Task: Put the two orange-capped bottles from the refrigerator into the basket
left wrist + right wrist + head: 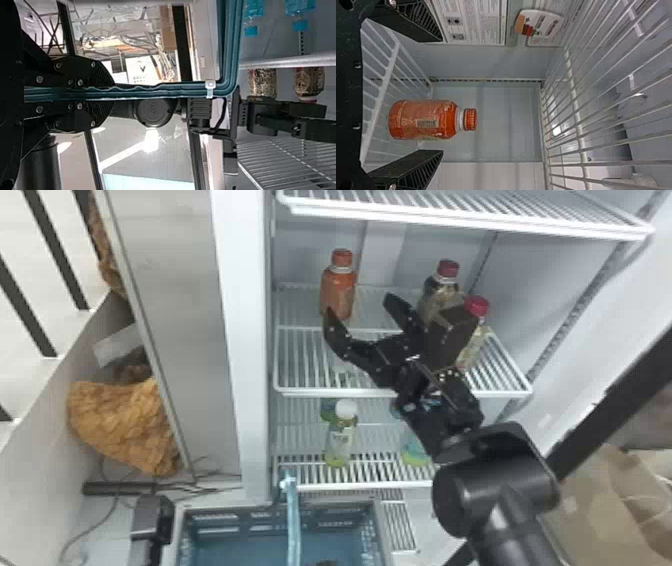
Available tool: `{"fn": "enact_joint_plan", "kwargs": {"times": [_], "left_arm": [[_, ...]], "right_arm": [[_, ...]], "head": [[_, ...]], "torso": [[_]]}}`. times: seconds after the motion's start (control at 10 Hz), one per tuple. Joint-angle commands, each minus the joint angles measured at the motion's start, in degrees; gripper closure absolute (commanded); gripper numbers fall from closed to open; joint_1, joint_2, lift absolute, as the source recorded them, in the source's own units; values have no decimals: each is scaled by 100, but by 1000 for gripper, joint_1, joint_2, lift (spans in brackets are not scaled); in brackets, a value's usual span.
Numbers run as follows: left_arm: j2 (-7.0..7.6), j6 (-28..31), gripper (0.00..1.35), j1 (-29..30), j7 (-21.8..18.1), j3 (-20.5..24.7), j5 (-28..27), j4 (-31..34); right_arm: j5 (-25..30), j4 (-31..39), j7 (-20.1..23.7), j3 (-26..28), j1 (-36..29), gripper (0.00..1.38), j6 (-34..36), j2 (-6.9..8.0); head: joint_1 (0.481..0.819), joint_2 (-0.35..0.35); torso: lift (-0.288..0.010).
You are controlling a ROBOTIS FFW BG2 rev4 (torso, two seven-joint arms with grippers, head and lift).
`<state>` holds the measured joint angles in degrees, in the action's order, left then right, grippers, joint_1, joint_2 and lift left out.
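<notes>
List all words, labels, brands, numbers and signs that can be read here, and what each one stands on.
None reads clearly enough to quote:
Orange-capped bottle: label print and barcode, too small.
Orange cap: marks, too small.
White printed sheet: dense print, too small.
Cut-out sticker: print, too small.
White-capped bottle: label, too small.
</notes>
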<state>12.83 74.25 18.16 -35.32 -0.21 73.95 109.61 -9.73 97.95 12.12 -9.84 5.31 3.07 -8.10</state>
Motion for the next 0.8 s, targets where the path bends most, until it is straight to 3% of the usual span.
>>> {"fn": "enact_joint_plan", "kwargs": {"times": [0.0, 0.7], "left_arm": [[18, 0, 1204, -30, 7, -47, -2, -14], [62, 0, 1204, -30, 7, -139, 21, -70]], "right_arm": [[2, -409, -96, -101, 355, 42, -83, 1], [-32, -2138, -579, -524, 1551, 15, -350, -8]], "head": [[695, -163], [695, -163]], "torso": [[-40], [-40]]}}
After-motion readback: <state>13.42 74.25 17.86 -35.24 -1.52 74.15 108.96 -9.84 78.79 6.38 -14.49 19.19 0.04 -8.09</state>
